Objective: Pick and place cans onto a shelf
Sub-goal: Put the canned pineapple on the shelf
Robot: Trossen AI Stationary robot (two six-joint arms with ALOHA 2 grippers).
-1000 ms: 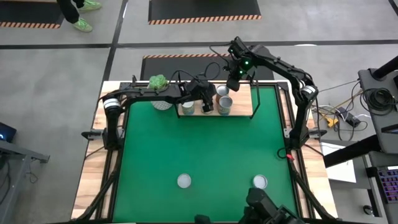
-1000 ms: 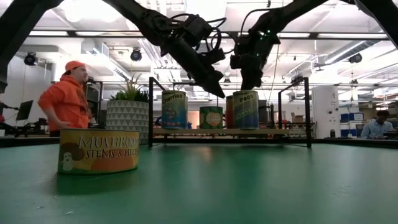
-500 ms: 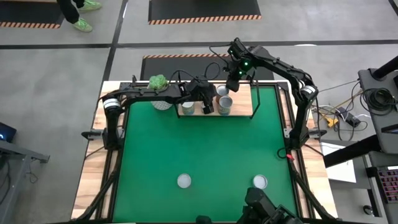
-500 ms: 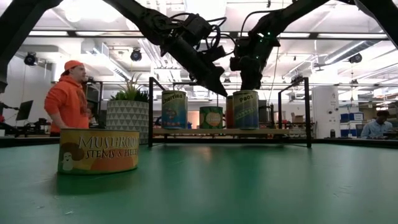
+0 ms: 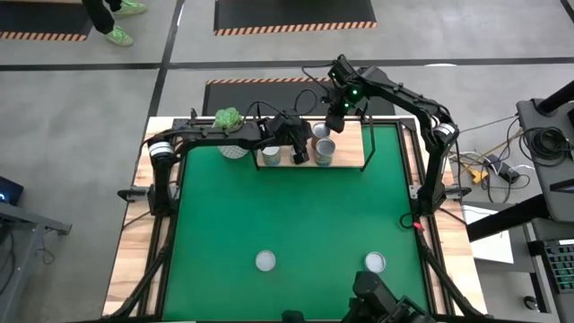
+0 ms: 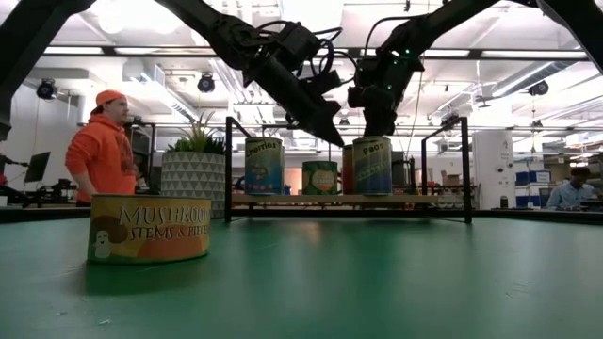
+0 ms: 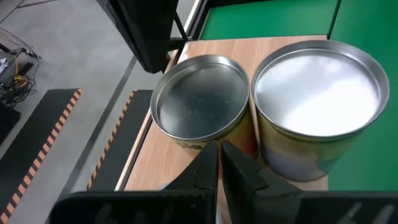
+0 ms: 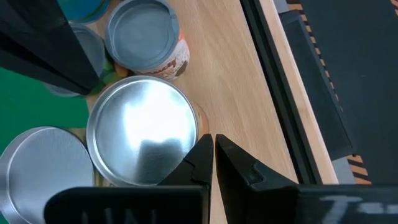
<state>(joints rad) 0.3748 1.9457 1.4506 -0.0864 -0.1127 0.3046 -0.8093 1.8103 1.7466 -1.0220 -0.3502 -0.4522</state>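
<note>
Nearest, two cans [image 5: 265, 261] sat on the bench, well apart from either claw, presumably awaiting pickup. Farther off, the left claw [image 7: 219, 163] and right claw [image 8: 211, 155] hung clenched and empty above cans on the shelf [image 5: 350, 154], likely after placing them.

from above, the left arm hides part of the shelf [image 5: 345, 152] and some cans [image 5: 324, 151] on it; labels on the shelved cans stay too small to read.
</note>
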